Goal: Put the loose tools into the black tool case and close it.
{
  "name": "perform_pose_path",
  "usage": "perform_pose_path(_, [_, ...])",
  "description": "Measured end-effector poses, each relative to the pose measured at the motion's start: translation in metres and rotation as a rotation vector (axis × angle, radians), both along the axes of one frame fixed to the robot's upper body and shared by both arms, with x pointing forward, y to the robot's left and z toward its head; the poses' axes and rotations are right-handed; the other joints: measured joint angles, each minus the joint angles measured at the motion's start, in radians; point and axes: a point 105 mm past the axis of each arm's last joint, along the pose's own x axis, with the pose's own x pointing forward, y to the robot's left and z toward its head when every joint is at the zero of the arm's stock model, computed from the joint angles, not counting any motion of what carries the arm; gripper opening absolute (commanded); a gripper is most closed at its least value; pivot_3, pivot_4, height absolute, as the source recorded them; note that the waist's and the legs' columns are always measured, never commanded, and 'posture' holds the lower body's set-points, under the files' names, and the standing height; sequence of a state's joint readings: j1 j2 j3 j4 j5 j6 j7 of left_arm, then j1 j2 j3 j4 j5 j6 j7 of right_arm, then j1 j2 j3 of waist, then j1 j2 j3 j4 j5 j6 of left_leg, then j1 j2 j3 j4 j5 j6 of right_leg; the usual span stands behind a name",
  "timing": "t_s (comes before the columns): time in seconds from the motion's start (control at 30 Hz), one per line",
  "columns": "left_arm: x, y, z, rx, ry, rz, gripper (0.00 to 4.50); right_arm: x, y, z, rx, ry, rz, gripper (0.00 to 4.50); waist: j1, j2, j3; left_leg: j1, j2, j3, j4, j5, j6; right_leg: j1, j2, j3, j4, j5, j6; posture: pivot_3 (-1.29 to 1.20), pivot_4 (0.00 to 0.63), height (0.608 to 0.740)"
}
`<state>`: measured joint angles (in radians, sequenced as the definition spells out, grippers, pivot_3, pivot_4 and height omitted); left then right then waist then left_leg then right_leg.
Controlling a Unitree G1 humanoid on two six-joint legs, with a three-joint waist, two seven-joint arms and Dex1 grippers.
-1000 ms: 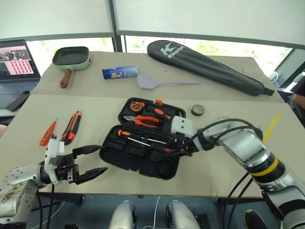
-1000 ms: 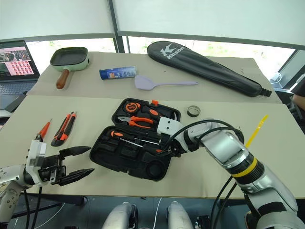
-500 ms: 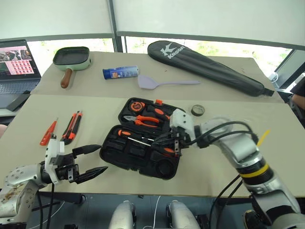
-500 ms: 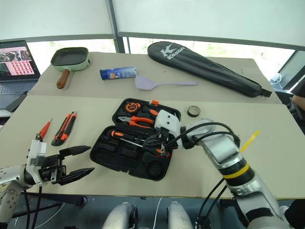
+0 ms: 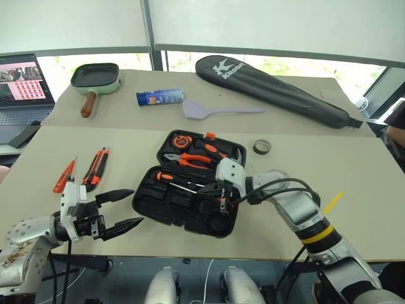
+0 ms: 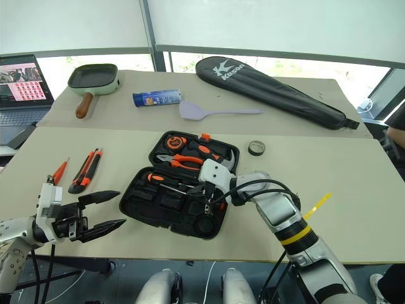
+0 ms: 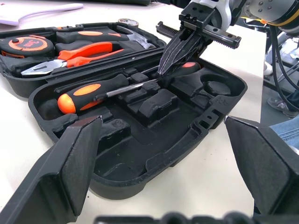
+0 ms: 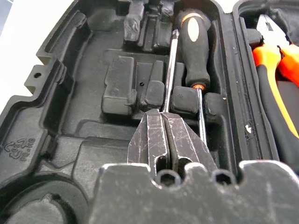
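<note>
The right tool (image 5: 221, 193), clenched empty, sits over a screwdriver (image 7: 100, 91) in the black tool case (image 5: 152, 209). The left tool (image 5: 120, 209), spread wide, is nearer the utility knife (image 5: 96, 169) lying lengthwise away on the counter (image 5: 329, 164).

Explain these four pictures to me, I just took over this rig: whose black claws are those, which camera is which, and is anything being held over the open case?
The claws are the robot's two grippers. The two wide pictures come from its head, looking down over its arms. The other two come from cameras on its wrists.

On the beige table lies the black tool case, open, with two screwdrivers lying in its near half. The right gripper is shut, tips down over a screwdriver shaft, holding nothing that I can see. The left gripper is open and holds nothing, near the case's left edge.

Still loose: the tester pen and utility knife on the left, and the tape roll right of the case.

Behind lie a frying pan, spatula and racket bag.
</note>
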<state>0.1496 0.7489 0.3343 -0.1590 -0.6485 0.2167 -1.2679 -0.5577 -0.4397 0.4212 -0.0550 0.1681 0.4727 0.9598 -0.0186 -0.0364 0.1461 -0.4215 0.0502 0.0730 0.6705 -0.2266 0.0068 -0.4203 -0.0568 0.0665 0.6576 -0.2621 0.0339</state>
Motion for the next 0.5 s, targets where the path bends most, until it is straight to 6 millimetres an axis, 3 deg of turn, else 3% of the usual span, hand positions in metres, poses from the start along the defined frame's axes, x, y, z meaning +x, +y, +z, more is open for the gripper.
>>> perform_pose_path(0.27, [-0.002, 0.0, -0.004, -0.007, 0.012, 0.024, 4.5, 0.003, 0.009, 0.001, -0.043, 0.02, -0.003, 0.03, -0.006, -0.002, -0.002, 0.005, 0.001, 0.0, 0.0, 0.0, 0.0, 0.001, 0.001, 0.0, 0.005, -0.002, -0.003, 0.0, 0.15, 0.74])
perform_pose_path(0.37, [-0.004, 0.005, -0.005, -0.023, 0.006, 0.077, 4.5, -0.002, 0.014, 0.013, 0.125, 0.021, 0.024, 0.03, -0.006, -0.002, -0.001, 0.004, 0.001, 0.0, 0.0, 0.0, 0.0, 0.001, 0.001, 0.0, 0.005, -0.002, -0.003, 0.0, 0.15, 0.74])
perform_pose_path(0.43, [-0.003, 0.013, -0.003, -0.036, -0.005, 0.143, 4.5, -0.006, 0.014, 0.04, 0.325, 0.001, 0.062, 0.6, -0.005, -0.002, -0.001, 0.002, 0.001, -0.002, -0.001, 0.0, 0.0, -0.001, 0.001, 0.001, 0.005, -0.002, -0.003, 0.0, 0.15, 0.74])
perform_pose_path(0.5, [-0.005, 0.025, 0.0, -0.048, -0.02, 0.214, 4.5, -0.009, -0.004, 0.063, 0.396, -0.085, 0.074, 1.15, -0.001, -0.003, -0.001, 0.002, 0.001, -0.003, 0.0, 0.0, 0.0, 0.0, 0.0, 0.001, 0.005, -0.001, -0.002, 0.0, 0.15, 0.74])
